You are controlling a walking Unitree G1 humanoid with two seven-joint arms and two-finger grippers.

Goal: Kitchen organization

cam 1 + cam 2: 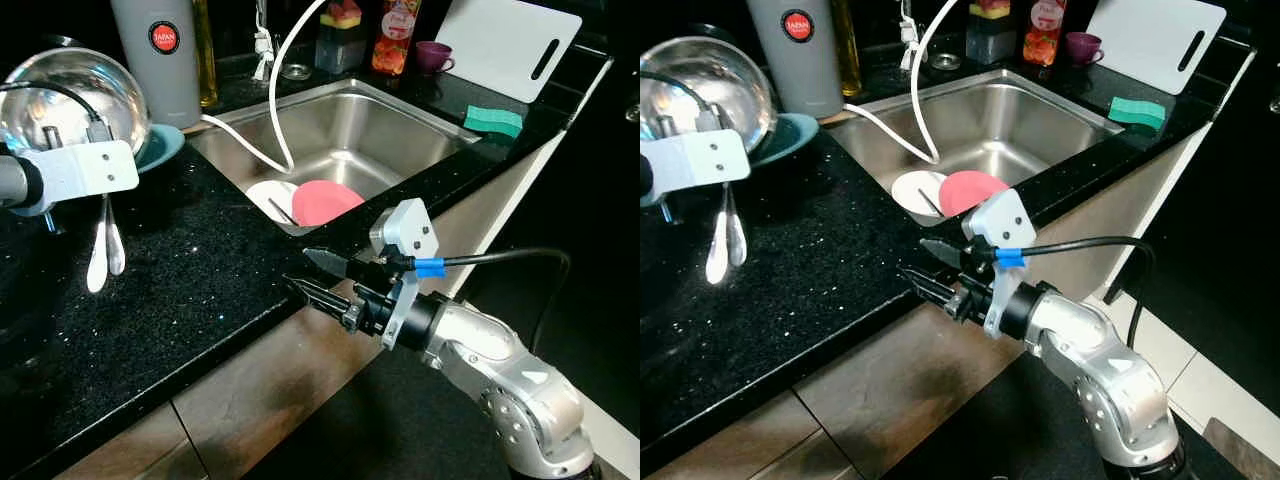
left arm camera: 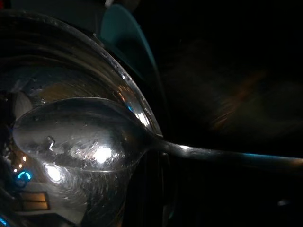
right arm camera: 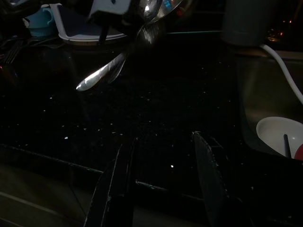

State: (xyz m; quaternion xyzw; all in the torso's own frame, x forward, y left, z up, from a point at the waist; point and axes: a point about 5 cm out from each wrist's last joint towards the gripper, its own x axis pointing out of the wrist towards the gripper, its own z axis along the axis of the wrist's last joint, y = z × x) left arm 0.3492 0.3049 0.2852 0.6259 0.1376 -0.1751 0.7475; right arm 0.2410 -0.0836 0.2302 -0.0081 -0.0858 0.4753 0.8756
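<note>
- Nearest, the right gripper (image 1: 306,273) hangs in front of the edge of the black speckled stone counter (image 1: 190,290), its two long black fingers spread apart and holding nothing; the right wrist view looks between them across the dark worktop.
- Further in on the robot's left, the left gripper (image 1: 70,195) sits behind its white camera bracket (image 1: 85,168); two long shiny metal spoons (image 1: 103,250) hang from it handle-down, their ends just above or touching the counter; I cannot tell whether its fingers pinch them, though the left wrist view has a spoon bowl right up against the lens.
- Behind them a large polished steel mixing bowl (image 1: 70,95) rests on a teal plate (image 1: 160,145), beside a tall grey canister (image 1: 158,55).
- To the right, the stainless steel sink (image 1: 350,130) holds a round pink plate (image 1: 322,202) and a small white bowl (image 1: 268,196), a white hose (image 1: 285,80) dropping in.
- At the back lie a green sponge (image 1: 493,121) and a white plastic cutting board (image 1: 505,45).
- Judgement: the spoons look to be mid-carry; the next move calls for choosing a resting place and lowering them gently.
</note>
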